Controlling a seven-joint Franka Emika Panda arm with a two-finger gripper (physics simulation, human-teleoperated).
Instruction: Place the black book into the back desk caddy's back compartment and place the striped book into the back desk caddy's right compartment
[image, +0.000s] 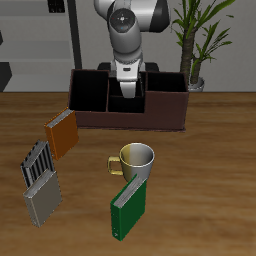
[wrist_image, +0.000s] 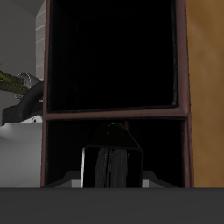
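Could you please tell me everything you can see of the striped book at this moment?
The striped book is a small, thin hardcover with bold black-and-white stripes on its cover. It stands tilted on the wooden table, well in front of the caddy. A grey book is just in front of it and an orange book just behind. The gripper is not touching it.

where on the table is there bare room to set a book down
Bare wood lies between the back desk caddy and the mug, and across the table beyond the mug and green book. It is crowded where the orange book, striped book and grey book cluster.
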